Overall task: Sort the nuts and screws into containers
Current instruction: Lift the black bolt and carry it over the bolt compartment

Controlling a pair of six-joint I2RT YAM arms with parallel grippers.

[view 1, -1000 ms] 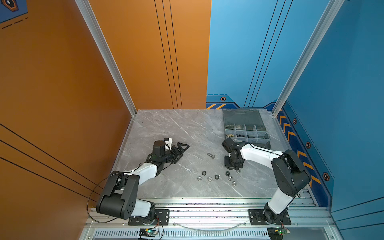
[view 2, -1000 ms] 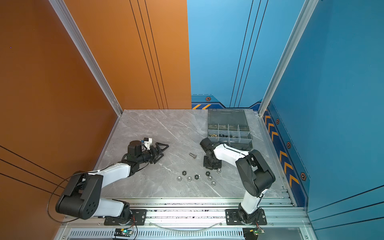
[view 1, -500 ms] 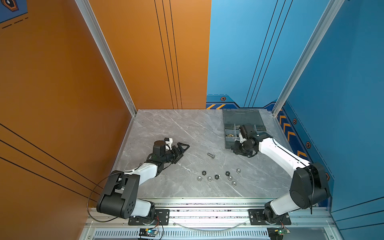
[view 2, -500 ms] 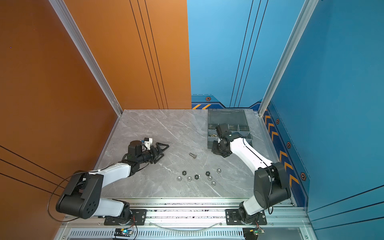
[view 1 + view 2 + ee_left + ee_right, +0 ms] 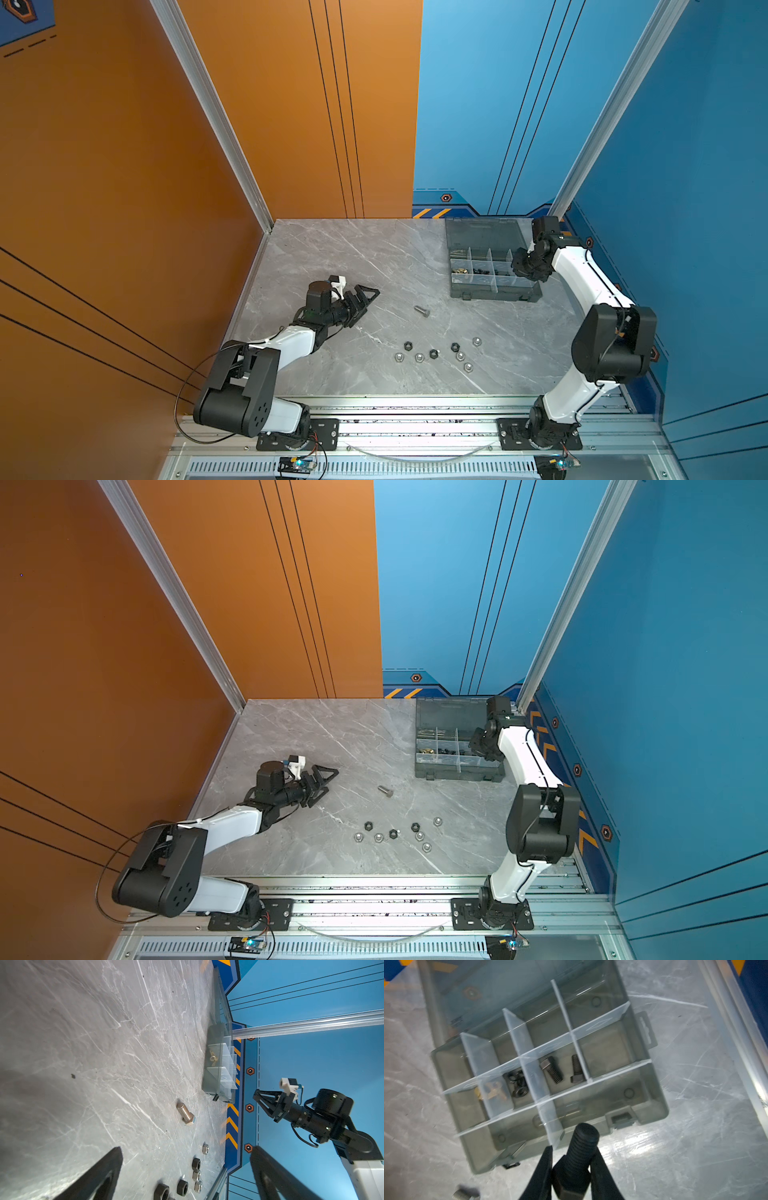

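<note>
My right gripper (image 5: pixel 573 1153) is shut on a short black screw (image 5: pixel 578 1159), gripped at the head with the threaded shaft pointing forward. In both top views it (image 5: pixel 519 264) (image 5: pixel 478 744) hovers at the right end of the smoky-grey organiser box (image 5: pixel 494 294) (image 5: pixel 457 773). Two black screws (image 5: pixel 552 1072) lie in one container, black nuts (image 5: pixel 518 1084) in the neighbouring one, and brass nuts (image 5: pixel 494 1091) beside those. A silver screw (image 5: pixel 422 311) (image 5: pixel 185 1113) and several loose nuts (image 5: pixel 434 353) (image 5: pixel 393 833) lie on the table. My left gripper (image 5: pixel 368 297) (image 5: pixel 186 1148) rests open and empty at the left.
The box lid (image 5: pixel 482 232) lies open toward the back wall. The blue side wall (image 5: pixel 623 257) stands close behind the right arm. A metal rail (image 5: pixel 415 419) runs along the table's front edge.
My right gripper has lifted from the table beside the loose nuts and swung back and to the right, to the organiser's right end, carrying the black screw. The left arm has not moved.
</note>
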